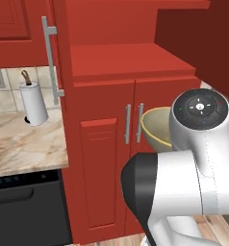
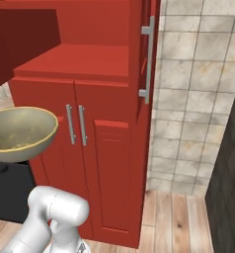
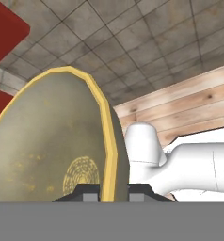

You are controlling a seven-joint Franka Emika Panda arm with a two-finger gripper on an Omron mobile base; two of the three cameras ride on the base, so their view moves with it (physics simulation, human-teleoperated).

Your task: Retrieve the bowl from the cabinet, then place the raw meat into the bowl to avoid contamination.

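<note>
The pale olive-tan bowl [image 3: 48, 146] hangs in the air in front of the cabinet [image 1: 111, 144], and my gripper [image 3: 111, 190] is shut on its yellowish rim, one fingertip [image 3: 88, 190] inside and the other outside. The bowl [image 1: 157, 126] shows beside the cabinet's lower paired doors, partly behind my arm. From the right base view the bowl [image 2: 20, 131] is tilted, at the left of the cabinet [image 2: 90, 123]. The cabinet's upper compartment stands open, with a bare red shelf [image 1: 126, 60]. The raw meat is out of view.
A marble counter [image 1: 25, 144] with a paper-towel roll [image 1: 33, 103] lies left of the cabinet, above a black appliance [image 1: 25, 206]. An open upper door with a long silver handle [image 2: 149, 59] juts out. A tiled wall [image 2: 198, 99] and a wooden floor [image 2: 178, 217] lie to the right.
</note>
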